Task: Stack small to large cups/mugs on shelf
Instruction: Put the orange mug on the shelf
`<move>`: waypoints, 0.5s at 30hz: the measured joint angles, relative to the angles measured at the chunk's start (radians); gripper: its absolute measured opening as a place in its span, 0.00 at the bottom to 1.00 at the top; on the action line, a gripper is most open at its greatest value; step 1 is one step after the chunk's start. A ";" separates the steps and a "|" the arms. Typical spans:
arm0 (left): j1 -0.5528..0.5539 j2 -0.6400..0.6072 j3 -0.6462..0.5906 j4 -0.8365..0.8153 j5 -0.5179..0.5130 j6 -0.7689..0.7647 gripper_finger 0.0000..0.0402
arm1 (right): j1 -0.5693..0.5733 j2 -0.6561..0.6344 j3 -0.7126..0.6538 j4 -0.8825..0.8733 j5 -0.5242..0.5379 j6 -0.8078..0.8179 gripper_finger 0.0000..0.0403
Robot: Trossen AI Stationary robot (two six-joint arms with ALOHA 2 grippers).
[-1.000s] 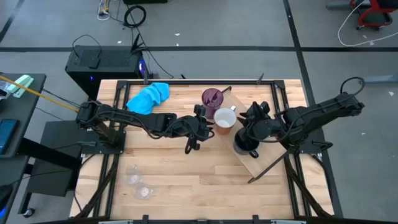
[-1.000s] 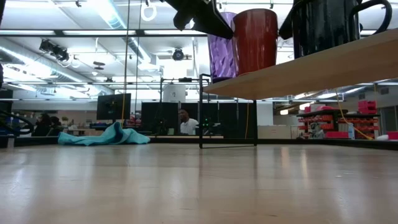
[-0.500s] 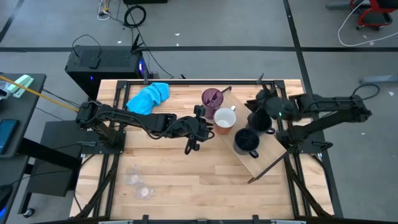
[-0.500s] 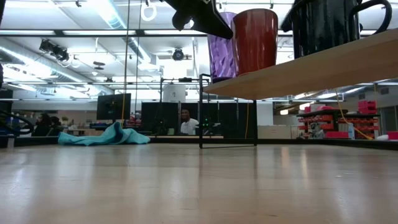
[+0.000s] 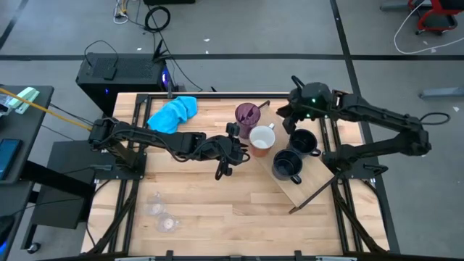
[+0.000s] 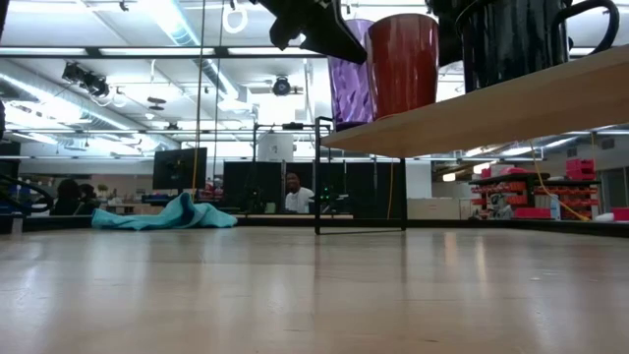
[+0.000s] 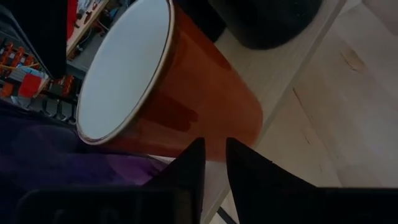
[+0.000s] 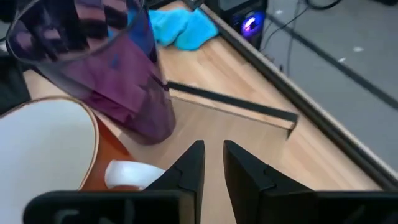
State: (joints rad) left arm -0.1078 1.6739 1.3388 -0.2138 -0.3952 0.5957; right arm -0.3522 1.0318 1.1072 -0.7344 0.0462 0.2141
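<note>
The shelf (image 5: 301,190) lies slantwise on the table's right half. On it stand a purple tumbler (image 5: 246,114), a mug (image 5: 261,139) that is white inside and red-orange outside, and two dark mugs (image 5: 303,141) (image 5: 286,165). Two clear glasses (image 5: 161,214) stand near the table's near left corner. My left gripper (image 5: 241,143) is slightly open, slanting down, at the left side of the red-orange mug (image 7: 186,106). My right gripper (image 5: 284,116) is slightly open and empty above the shelf's far end, facing the tumbler (image 8: 106,74). My left gripper's slightly open fingertips (image 7: 194,155) stand slanting down against the lower outer wall (image 7: 211,127) of the red-orange mug, coming from the table's left. I cannot tell whether they touch it. The mug stands upright on the shelf.
A bright blue cloth (image 5: 174,112) lies at the far left of the table. The shelf's black wire frame (image 8: 230,99) runs along its far end, and a wire leg (image 5: 312,194) sticks out at its near end. Bare wood lies in the table's near middle.
My right gripper has drawn away from the nearer dark mug, gone up and toward the table's far edge, and turned toward the tumbler. Both dark mugs stay standing on the shelf. My left gripper has kept still.
</note>
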 joint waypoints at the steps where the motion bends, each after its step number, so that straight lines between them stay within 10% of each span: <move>1: 0.000 0.000 0.000 0.000 0.000 0.001 0.18 | -0.014 0.006 0.000 -0.002 -0.027 -0.009 0.16; 15: 0.000 0.015 0.000 0.025 0.000 0.036 0.18 | -0.081 0.109 0.000 0.026 -0.205 -0.103 0.16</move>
State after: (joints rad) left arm -0.1076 1.6890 1.3392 -0.1892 -0.3950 0.6321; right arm -0.4332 1.1403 1.1072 -0.7086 -0.1587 0.1109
